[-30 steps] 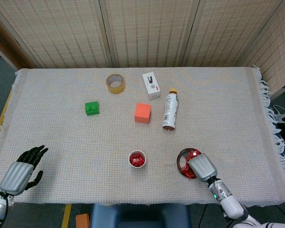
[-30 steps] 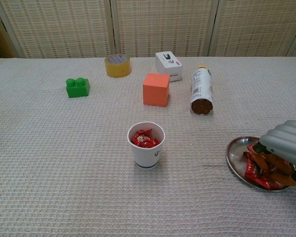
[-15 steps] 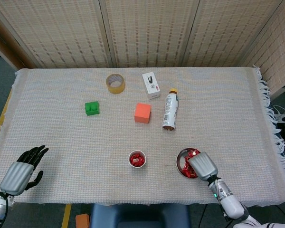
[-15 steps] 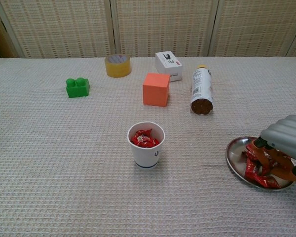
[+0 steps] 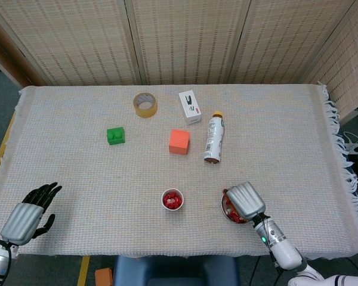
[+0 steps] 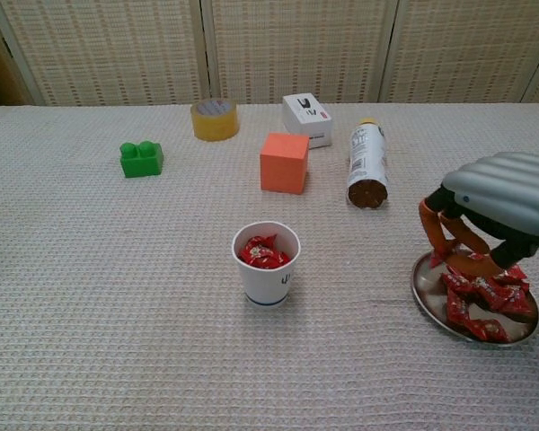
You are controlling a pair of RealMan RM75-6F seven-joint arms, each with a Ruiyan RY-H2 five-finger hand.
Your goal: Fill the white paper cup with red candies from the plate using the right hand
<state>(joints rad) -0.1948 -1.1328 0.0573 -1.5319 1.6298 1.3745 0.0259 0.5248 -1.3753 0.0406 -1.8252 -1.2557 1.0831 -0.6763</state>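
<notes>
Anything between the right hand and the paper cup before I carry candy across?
Nothing: only bare cloth lies between the right hand and the paper cup, clearest in the chest view.

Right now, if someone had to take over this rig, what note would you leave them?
Right robot hand: above the plate, fingers curled down over the red candies; whether it holds one, I cannot tell.
Left robot hand: open at the near left table edge, holding nothing.
White paper cup: upright, left of the plate, with some candies already in it.
Done: cup partly filled.
Left: confirm the grasp, carry candy to the cup, release, and repeat; several candies lie on the plate.
</notes>
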